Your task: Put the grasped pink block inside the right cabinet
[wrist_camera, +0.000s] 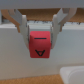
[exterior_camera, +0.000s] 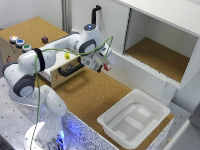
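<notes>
Wrist view: the gripper (wrist_camera: 39, 31) has its two fingers clamped on the sides of the pink block (wrist_camera: 40, 46), which fills the gap between them; a dark mark shows on the block's facing side.
Behind the block: a white wall crosses the wrist view, with a strip of brown cork above it.
Exterior view: the arm (exterior_camera: 35, 65) reaches from its base at the exterior view's left toward the middle, its gripper (exterior_camera: 106, 65) hanging above the cork tabletop (exterior_camera: 92, 95).
Pink block: a small red speck at the fingertips (exterior_camera: 106, 66), off the table, just in front of the right cabinet's low white front wall and outside its opening.
Right cabinet: a large white-walled box (exterior_camera: 165, 30) at the exterior view's right, open, with a brown cork floor inside.
White tray: a shallow plastic tray (exterior_camera: 107, 122) sits on the tabletop near the front, below the cabinet.
Cork box: a smaller cork-covered box (exterior_camera: 32, 30) stands at the exterior view's left, behind the arm, with coloured round buttons (exterior_camera: 19, 42) and a small dark cube (exterior_camera: 44, 39) on top.
Drawer: a black-handled drawer (exterior_camera: 70, 70) on that box's front, partly hidden by the arm.
</notes>
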